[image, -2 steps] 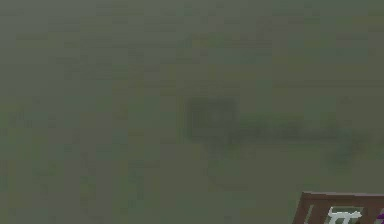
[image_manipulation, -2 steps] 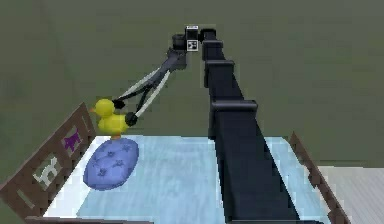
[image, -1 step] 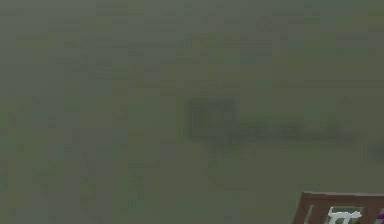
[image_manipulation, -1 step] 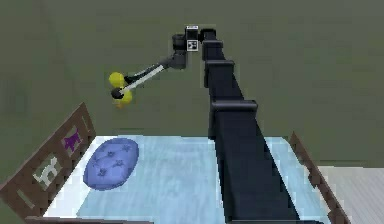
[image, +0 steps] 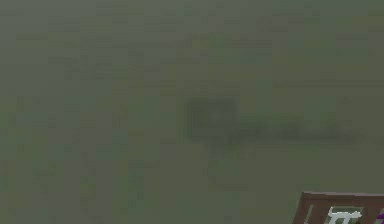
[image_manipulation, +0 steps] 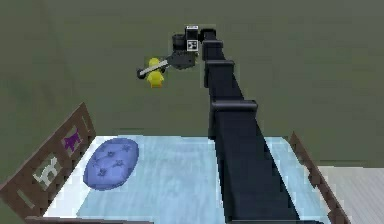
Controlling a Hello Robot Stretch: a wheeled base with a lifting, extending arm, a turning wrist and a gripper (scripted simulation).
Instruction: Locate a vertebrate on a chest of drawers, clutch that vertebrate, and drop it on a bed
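Note:
In the arm side view the dark arm (image_manipulation: 235, 120) reaches out over a bed (image_manipulation: 175, 175) with a pale blue sheet. At the arm's far end the gripper (image_manipulation: 146, 71) holds a small yellow thing (image_manipulation: 155, 79) with a rounded shape. It hangs high above the mattress, clear of every surface, with the grey-green wall behind it. It is too small to say what animal it is.
A round blue pillow (image_manipulation: 110, 163) lies near the dark wooden headboard (image_manipulation: 50, 165) at the arm side view's left. A low footboard (image_manipulation: 312, 172) bounds the bed on the right, with pale floor (image_manipulation: 365, 195) beyond. A grey-green wall (image: 150, 100) stands close ahead in the forward view, the headboard's corner (image: 340, 208) at bottom right.

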